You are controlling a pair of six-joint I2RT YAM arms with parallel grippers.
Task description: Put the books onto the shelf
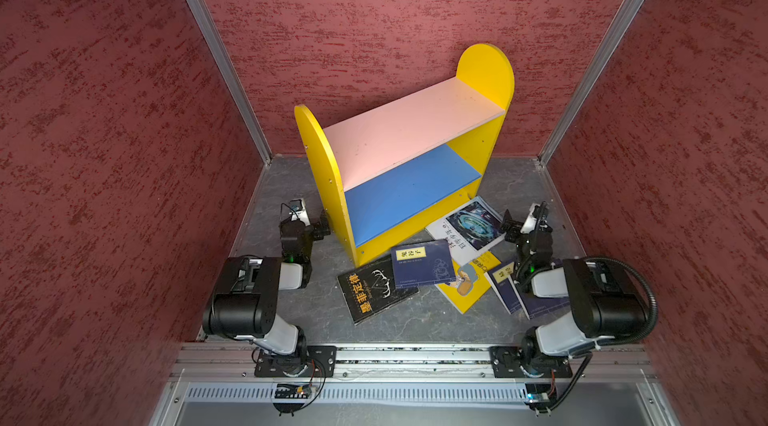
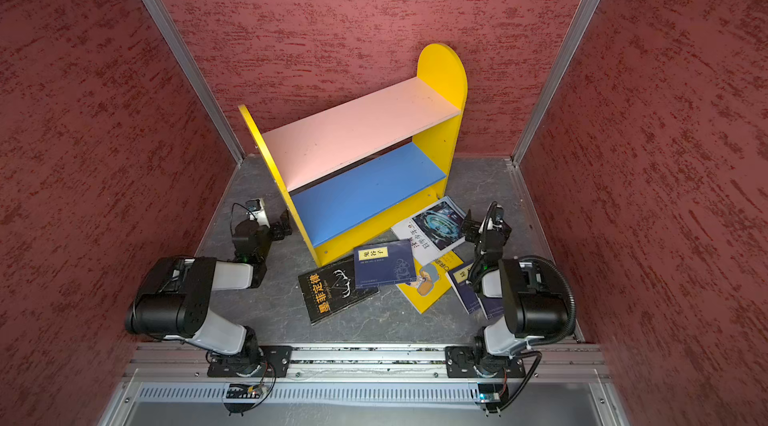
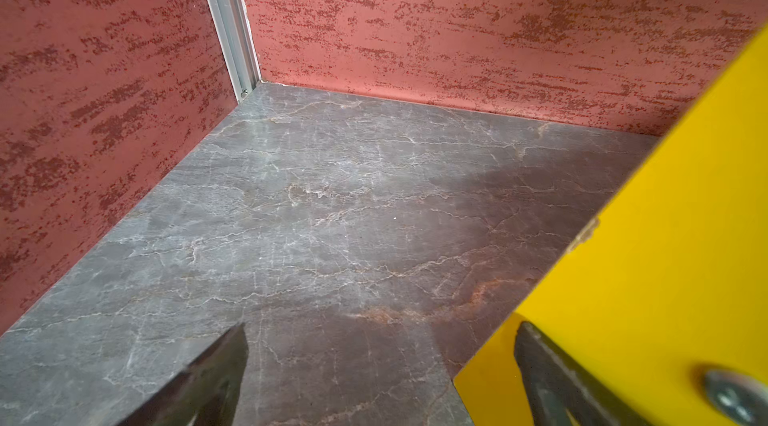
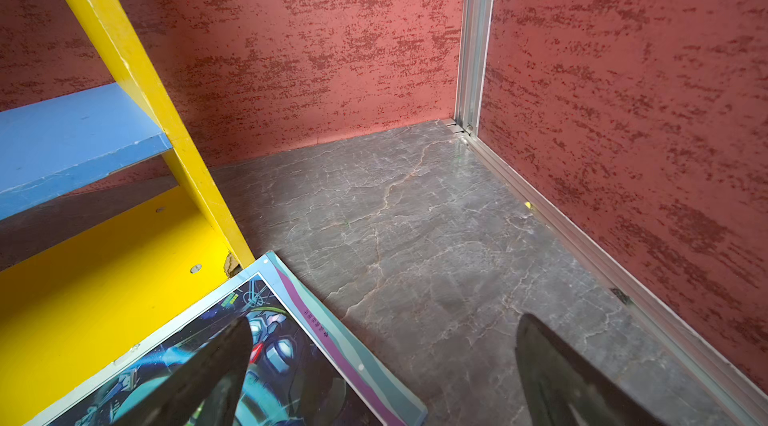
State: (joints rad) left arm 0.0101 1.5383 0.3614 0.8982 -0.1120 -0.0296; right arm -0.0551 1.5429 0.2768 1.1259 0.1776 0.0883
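Note:
The shelf (image 1: 411, 129) (image 2: 357, 129) stands angled at the back, its pink and blue boards bare. Several books lie on the floor before it: a black one (image 1: 374, 291), a navy one (image 1: 422, 264) overlapping it, a white one with a blue swirl (image 1: 467, 228) (image 4: 291, 353), a yellow one (image 1: 469, 282), and two navy ones (image 1: 505, 282) partly under the right arm. My left gripper (image 1: 322, 228) (image 3: 382, 361) is open beside the shelf's yellow left panel (image 3: 665, 237), holding nothing. My right gripper (image 1: 508, 228) (image 4: 382, 361) is open, one finger over the white book's corner.
Red textured walls (image 1: 104, 154) close in three sides, with aluminium posts (image 1: 216, 54) in the back corners. The floor (image 1: 419, 316) is grey marble. An aluminium rail (image 1: 411, 357) carrying both arm bases runs along the front edge.

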